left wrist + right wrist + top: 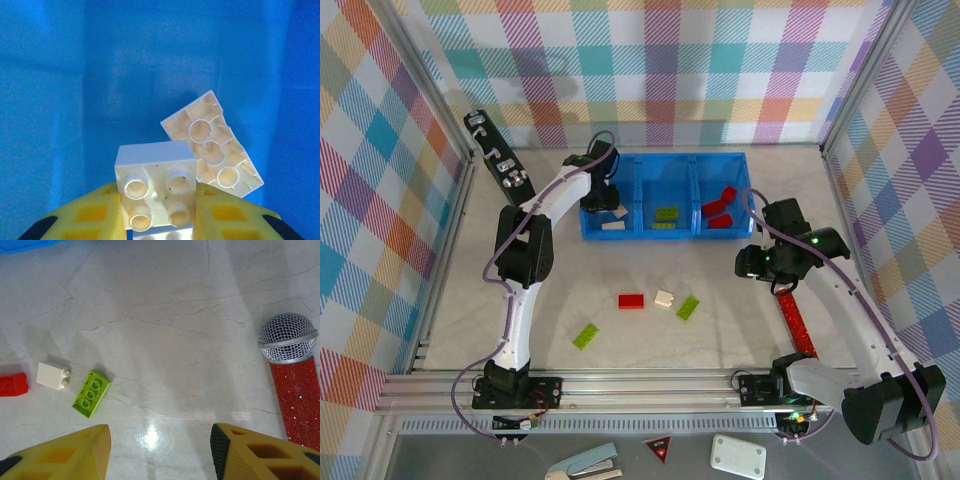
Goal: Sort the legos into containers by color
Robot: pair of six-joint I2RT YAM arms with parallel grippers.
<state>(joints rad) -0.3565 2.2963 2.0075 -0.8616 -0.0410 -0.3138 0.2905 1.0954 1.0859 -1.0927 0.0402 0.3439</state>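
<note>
Bricks loose on the table (740, 335), nearest first. The near lime brick (586, 336) is long and flat, lies askew and sits alone left of centre. Behind it is a short row of three, close together but apart. The red brick (631, 301) is on the left and the small cream brick (664, 298) is in the middle. The second lime brick (688, 308) is on the right. From the right wrist, the small cream brick lies on its side with two studs pointing at the second lime brick. That one lies underside up, showing a line of round tubes.

The right hand (752, 263) hangs over bare table to the right of that row. Its yellow fingers (70, 455) are spread, with nothing between them. The microphone (295, 395), red glitter with a silver mesh head, lies on the table beside it.

Far centre is the tray (660, 235): translucent blue, three square compartments in a row. The right compartment holds the red bricks (720, 210), piled. The middle one holds the lime bricks (667, 215). In the left one the tilted cream brick (212, 145) lies underside up, three round tubes showing. The left hand (160, 210) is down in that left compartment. It pinches the held cream brick (155, 180), square with four studs facing the wrist camera. This brick sits just beside the tilted one; contact cannot be told.
</note>
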